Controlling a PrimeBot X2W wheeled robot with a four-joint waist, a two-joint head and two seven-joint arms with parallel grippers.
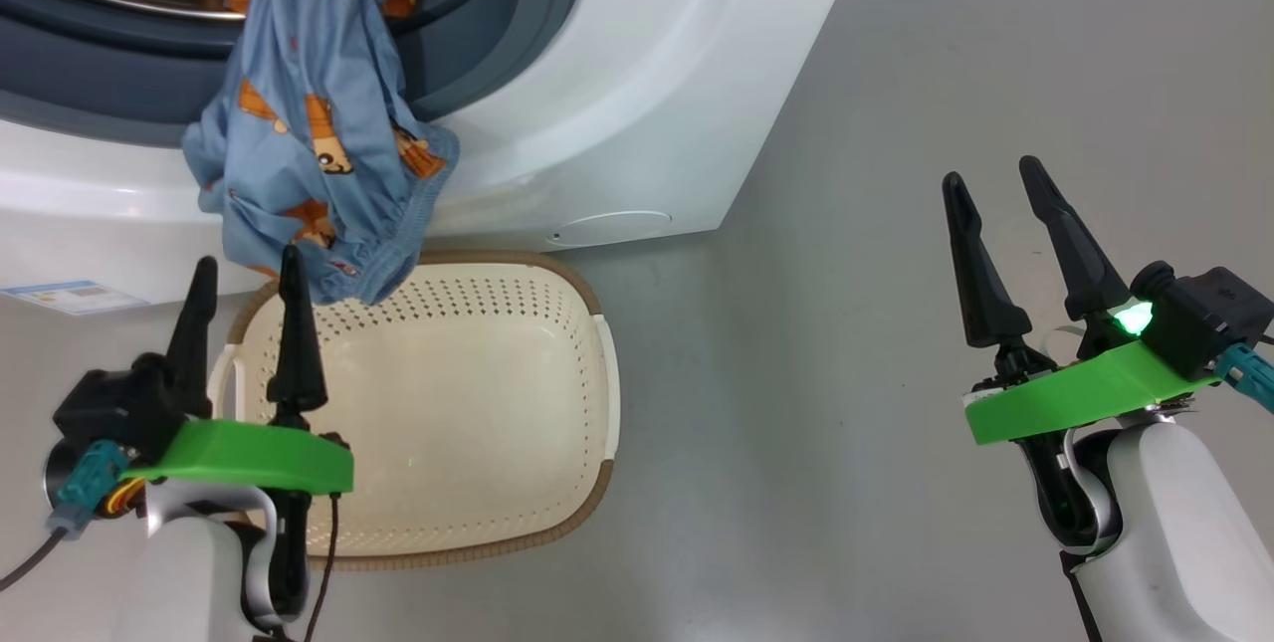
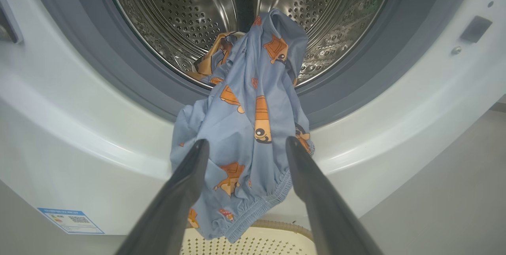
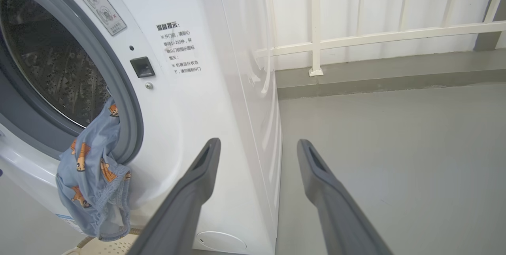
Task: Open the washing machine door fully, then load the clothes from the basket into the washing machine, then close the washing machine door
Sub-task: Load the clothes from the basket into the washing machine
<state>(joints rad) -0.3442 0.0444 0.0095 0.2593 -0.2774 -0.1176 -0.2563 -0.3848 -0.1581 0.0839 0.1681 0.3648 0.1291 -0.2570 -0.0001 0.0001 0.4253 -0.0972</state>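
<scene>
The blue printed garment (image 1: 318, 124) hung half out of the washing machine (image 1: 647, 105) opening, above the basket (image 1: 557, 403). The left end effector (image 1: 249, 259) and the right end effector (image 1: 992, 171) both stood with fingers apart, gripping nothing.

Laundry corner: washing machine (image 3: 189, 101) on bare grey floor (image 3: 395, 148), white railing (image 3: 315, 17) behind

Clothes (image 1: 318, 124) cropped at top (blue label (image 1: 70, 296) illegible).

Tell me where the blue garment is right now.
Head view, upper left: the garment hangs out of the washer over its gasket, hem just above the basket, ahead of the left gripper.
</scene>
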